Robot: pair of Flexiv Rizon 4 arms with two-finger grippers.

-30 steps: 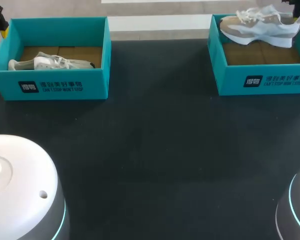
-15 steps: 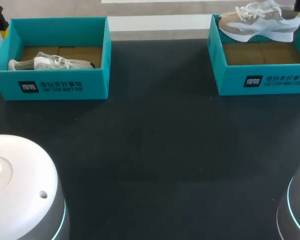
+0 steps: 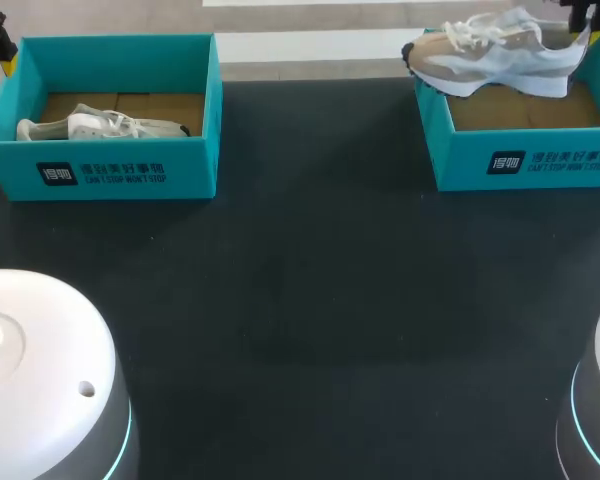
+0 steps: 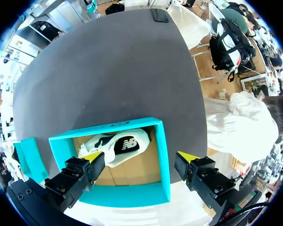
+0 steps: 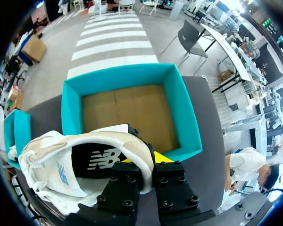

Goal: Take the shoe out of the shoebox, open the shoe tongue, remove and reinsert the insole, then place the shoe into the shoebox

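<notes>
Right pincer [image 5: 148, 162]: clenched on the heel collar of the shoe [image 5: 80, 160], with the collar's rim pinched between its two fingers. The rest of the shoe juts out ahead of the pincer, unsupported. In the head view the shoe [image 3: 490, 58] hangs roughly level above the right shoebox [image 3: 525, 160]. Its toe reaches past the box's inner wall toward the middle of the worktop [image 3: 310, 300].

Left pincer [image 4: 139, 157]: released, fingers wide apart, above the left shoebox [image 4: 164, 155]. A second shoe [image 4: 118, 149] sits upright in that box.

Judged stage: lifting the shoe out, with setting it down on the worktop probably next.

Hazards: the grip is on soft collar fabric at one end only, so the toe's weight may swing the shoe downward or pull the collar out of the fingers. If the shoe is carried low, its sole or loose laces could catch the box wall and drag the box along.
</notes>
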